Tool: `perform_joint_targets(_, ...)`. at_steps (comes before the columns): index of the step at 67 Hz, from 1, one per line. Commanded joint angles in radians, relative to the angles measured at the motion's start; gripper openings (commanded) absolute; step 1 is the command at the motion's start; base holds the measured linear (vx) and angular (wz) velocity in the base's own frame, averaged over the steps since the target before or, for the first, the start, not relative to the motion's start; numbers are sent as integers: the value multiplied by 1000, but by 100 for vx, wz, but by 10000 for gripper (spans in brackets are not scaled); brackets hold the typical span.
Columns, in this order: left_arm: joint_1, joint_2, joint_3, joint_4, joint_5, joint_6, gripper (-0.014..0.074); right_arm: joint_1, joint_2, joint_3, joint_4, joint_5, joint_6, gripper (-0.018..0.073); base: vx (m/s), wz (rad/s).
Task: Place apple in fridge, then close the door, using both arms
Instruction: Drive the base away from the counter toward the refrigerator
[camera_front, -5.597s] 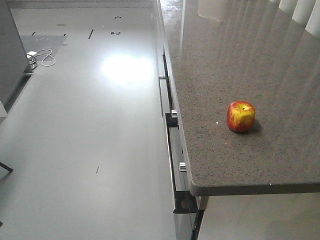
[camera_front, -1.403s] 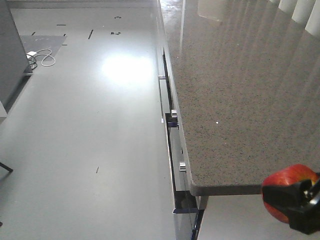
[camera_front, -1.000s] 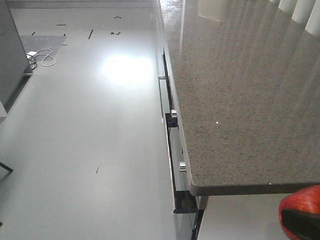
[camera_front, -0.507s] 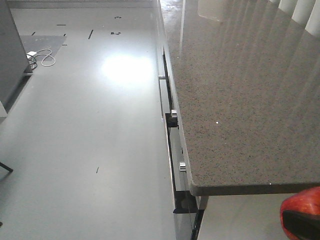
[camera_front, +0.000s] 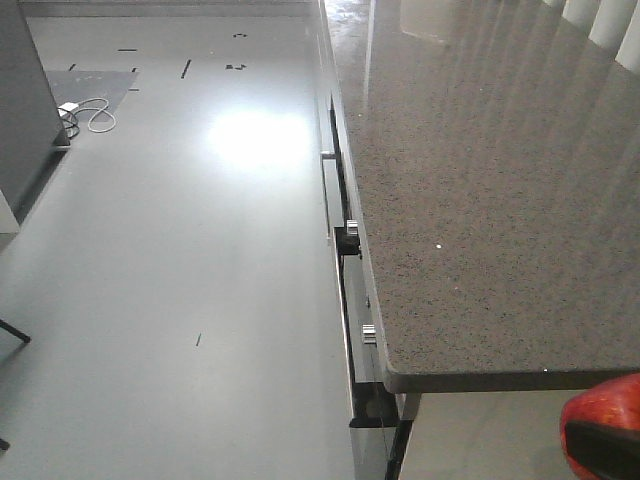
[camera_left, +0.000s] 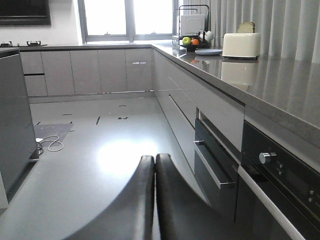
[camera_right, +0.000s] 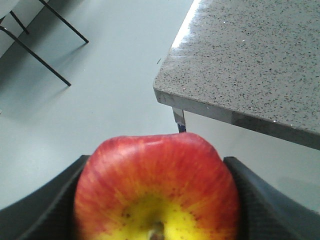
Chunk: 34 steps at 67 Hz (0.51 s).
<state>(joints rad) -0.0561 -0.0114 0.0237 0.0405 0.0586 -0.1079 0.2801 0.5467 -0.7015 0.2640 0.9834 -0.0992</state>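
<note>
No fridge shows plainly, so stowing and shutting the door look yet undone; only the pick-up is done. The glossy grey floor (camera_front: 180, 250) fills nine o'clock in the front view, the speckled bench (camera_front: 480, 200) three o'clock, oven knobs (camera_front: 351, 230) under its edge. Off its near corner, at five o'clock, the apple (camera_right: 155, 175) hangs pinched in the right pincer (camera_right: 156, 210). The left pincer (camera_left: 154, 165) is pressed together, empty.

A kitchen: long speckled counter (camera_front: 480, 200), grey cabinets (camera_left: 100, 70), built-in oven (camera_left: 280, 175) with knobs, and a toaster (camera_left: 241, 45).
</note>
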Motion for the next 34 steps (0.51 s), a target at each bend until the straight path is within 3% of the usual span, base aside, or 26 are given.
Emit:
perform_joint_targets(1,3,-15,-16,-4,-69,0,-6,0,4,-27,9,-63,-8,132,0,6)
perform_joint_targets(34,3,-15,-16,-4,-69,0,-6,0,4,-27,9,-63,-8,132,1,21)
